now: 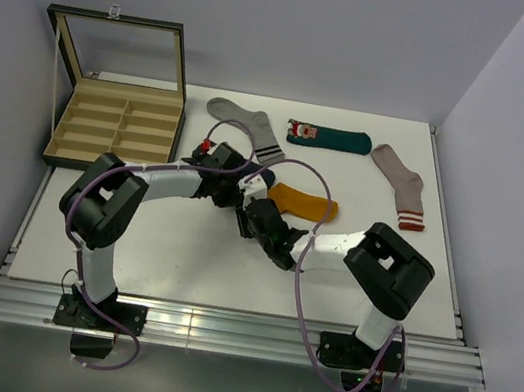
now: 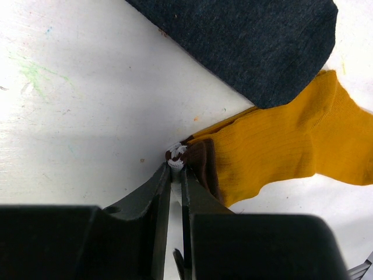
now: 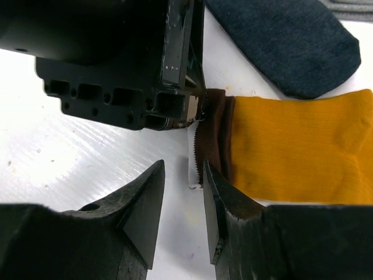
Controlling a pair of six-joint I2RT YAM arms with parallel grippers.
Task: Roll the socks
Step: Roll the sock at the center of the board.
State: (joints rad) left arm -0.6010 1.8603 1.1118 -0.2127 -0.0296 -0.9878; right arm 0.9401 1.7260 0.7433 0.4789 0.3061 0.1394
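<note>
Pinching the mustard sock [image 2: 291, 146] by its cuff, the left hand [image 2: 176, 172] is clamped; the right hand [image 3: 183, 169] gapes half-open.

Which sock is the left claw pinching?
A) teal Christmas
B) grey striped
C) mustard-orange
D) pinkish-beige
C: the left wrist view shows the left claw shut on the dark cuff edge of the mustard-orange sock.

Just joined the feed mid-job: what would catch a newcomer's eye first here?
Both arms meet mid-table at the brown cuff of the mustard sock: the left gripper pinches its corner, while the right gripper stands open just beside it. A navy sock lies next to them, and an open wooden compartment box sits at the far left corner.
</note>
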